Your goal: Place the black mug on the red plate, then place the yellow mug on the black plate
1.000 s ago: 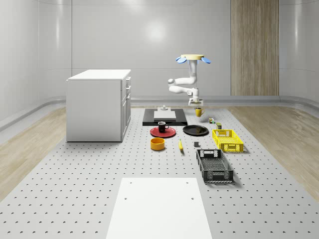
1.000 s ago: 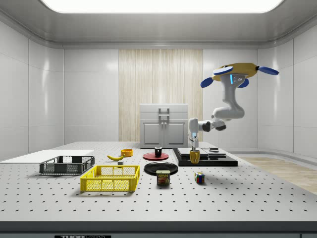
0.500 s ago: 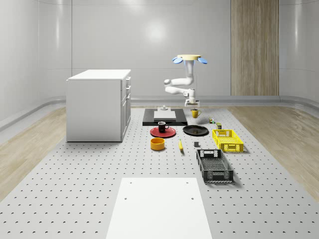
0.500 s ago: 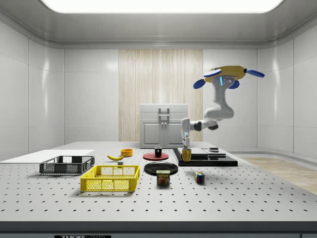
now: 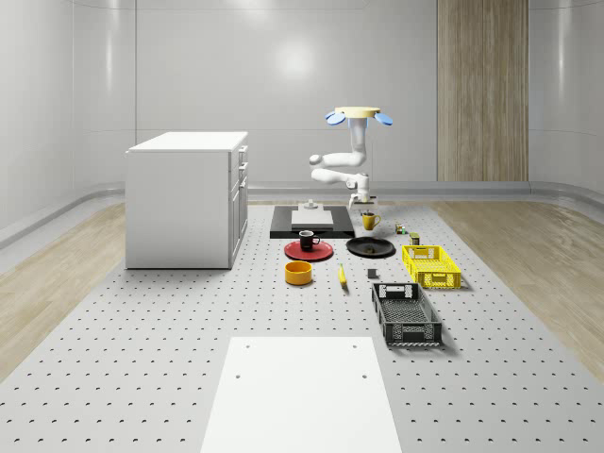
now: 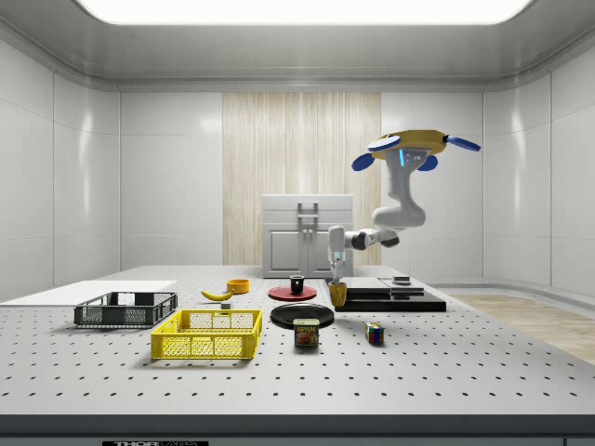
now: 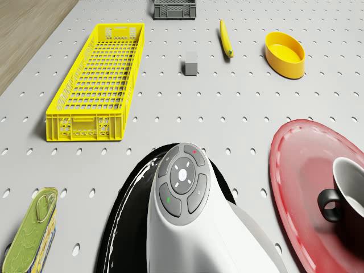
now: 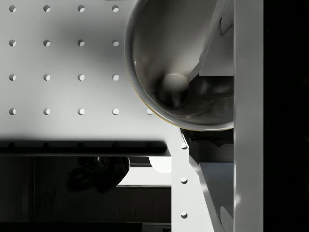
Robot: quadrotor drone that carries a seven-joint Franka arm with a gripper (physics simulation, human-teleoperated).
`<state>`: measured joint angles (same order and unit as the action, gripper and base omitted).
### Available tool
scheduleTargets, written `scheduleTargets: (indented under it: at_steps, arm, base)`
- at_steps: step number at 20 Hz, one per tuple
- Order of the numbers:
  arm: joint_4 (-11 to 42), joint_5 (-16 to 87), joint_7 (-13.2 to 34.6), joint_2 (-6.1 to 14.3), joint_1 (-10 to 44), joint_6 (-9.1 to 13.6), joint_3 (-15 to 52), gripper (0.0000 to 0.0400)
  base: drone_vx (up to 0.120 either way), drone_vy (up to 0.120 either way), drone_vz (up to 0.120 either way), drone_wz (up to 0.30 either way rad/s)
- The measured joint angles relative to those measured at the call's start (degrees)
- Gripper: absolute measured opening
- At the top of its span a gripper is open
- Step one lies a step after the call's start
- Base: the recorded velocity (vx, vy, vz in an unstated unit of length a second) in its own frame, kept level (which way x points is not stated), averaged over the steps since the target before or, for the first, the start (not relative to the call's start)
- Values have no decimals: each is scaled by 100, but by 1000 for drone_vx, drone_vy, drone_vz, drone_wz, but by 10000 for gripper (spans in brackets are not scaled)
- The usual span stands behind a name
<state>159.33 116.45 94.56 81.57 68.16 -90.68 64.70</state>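
My gripper (image 6: 336, 276) is shut on the rim of the yellow mug (image 6: 337, 295), which hangs upright just above the table. The mug (image 5: 369, 220) sits over the far edge of the black plate (image 5: 370, 248). In the wrist view one finger (image 8: 214, 43) reaches inside the mug (image 8: 164, 53), and the gripper (image 8: 191, 113) straddles its rim. The black mug (image 5: 306, 240) stands on the red plate (image 5: 309, 252). The drone (image 5: 356, 115) hovers above the black tray, behind the plates. In the drone view the arm covers most of the black plate (image 7: 120, 227), beside the red plate (image 7: 298, 170) with the black mug (image 7: 348, 193).
A yellow crate (image 5: 431, 265), a black crate (image 5: 406, 314), a banana (image 5: 342, 276), a yellow bowl (image 5: 299, 273) and a small grey block (image 5: 372, 275) lie nearer the front. A can (image 6: 306, 333) and a cube (image 6: 375, 334) lie nearby. A white cabinet (image 5: 187, 198) stands at the whole-scene view's left.
The drone and arm have moved toward the side view's left and slightly down, carrying the yellow mug from beside the black tray to the black plate's far edge.
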Motion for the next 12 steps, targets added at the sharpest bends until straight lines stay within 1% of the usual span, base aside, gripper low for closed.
scheduleTargets:
  at_steps: [4, 6, 12]
  arm:
    - [-1, -4, 3, 7, 4, -7, 1, 110]
    - [-1, -5, 4, 11, 6, -10, 2, 110]
    - [-2, -10, 8, 21, 11, -20, 4, 110]
  base:
    - [120, 0, 0, 0]
    - [120, -100, 0, 0]
    - [120, 0, 0, 0]
